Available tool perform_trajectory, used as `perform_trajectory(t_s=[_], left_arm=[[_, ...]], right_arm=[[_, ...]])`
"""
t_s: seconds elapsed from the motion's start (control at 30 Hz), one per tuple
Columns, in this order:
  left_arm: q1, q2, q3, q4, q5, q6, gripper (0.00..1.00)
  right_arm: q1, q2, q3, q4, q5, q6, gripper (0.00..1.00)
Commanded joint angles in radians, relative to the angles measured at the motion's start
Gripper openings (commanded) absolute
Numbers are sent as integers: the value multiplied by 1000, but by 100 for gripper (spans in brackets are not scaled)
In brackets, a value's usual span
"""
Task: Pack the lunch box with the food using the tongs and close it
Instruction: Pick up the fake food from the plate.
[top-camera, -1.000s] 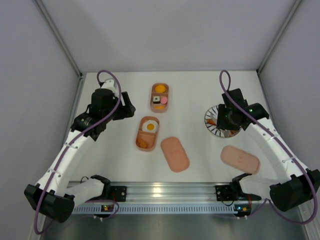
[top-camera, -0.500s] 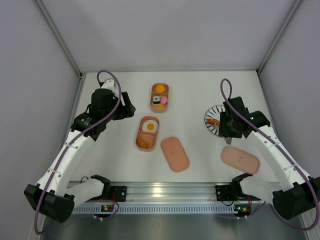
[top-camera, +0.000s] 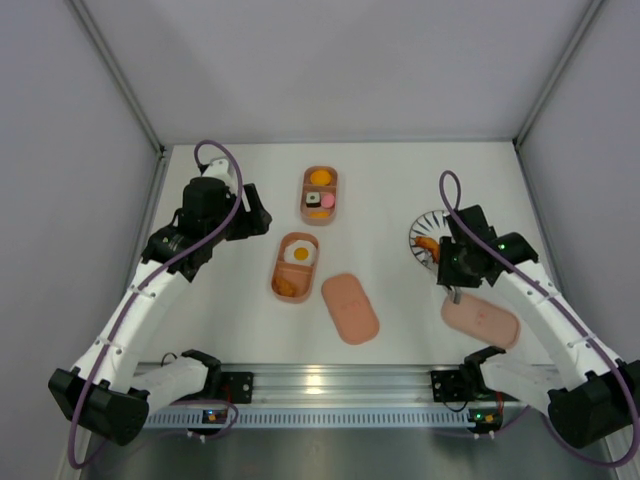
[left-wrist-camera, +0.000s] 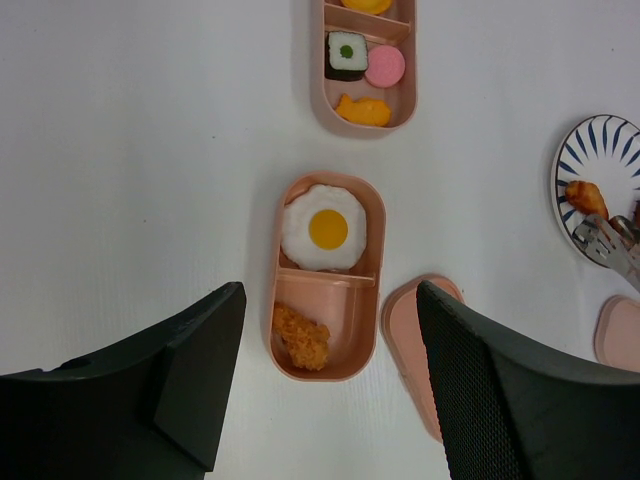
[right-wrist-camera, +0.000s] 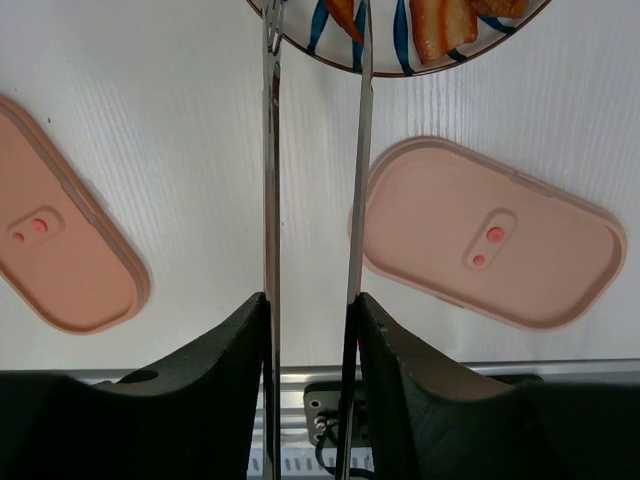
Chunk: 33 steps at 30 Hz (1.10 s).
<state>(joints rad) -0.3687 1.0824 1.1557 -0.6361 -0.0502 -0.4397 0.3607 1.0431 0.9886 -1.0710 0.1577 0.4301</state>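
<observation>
Trays (top-camera: 295, 267) at counter (top-camera: 400, 180) centre: part-filled, uncovered. Lids (top-camera: 350, 308) loose nearby. Plate (top-camera: 417, 234), right edge, holds leftover food (top-camera: 428, 243). Right gripper (right-wrist-camera: 310, 310) clamps tongs (right-wrist-camera: 271, 200); left gripper (left-wrist-camera: 330, 290) wide, empty.

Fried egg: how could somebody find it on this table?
On the white table, find the nearer open pink tray. The fried egg fills its far half. Unlike the brown nugget across the divider, it's white with a yellow centre.

- Bright, even, diffuse light from overhead; white tabletop (top-camera: 240, 310) close to washed out.
- Shadows soft and faint, hugging the arms (top-camera: 150, 290).
- Wrist views: foreground jaws dark, slightly soft; tabletop beyond sharp.
- Top view crisp throughout.
</observation>
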Motion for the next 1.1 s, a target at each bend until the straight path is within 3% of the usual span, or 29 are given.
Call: perform_trajectory(t_s=[0.0, 0.23, 0.57, 1.07], left_arm=[[5, -9, 13, 38, 7, -2, 74], [5, -9, 13, 36, 4, 1, 74], [5, -4, 15, 41, 7, -1, 74], [5, -1, 12, 38, 9, 1, 74]], right_arm=[[-17, -9, -8, 71, -24, 4, 38], [-19, -20, 7, 83, -70, 6, 28], [-19, -44, 35, 36, 5, 21, 17], [-20, -72, 113, -29, 98, 36, 13]])
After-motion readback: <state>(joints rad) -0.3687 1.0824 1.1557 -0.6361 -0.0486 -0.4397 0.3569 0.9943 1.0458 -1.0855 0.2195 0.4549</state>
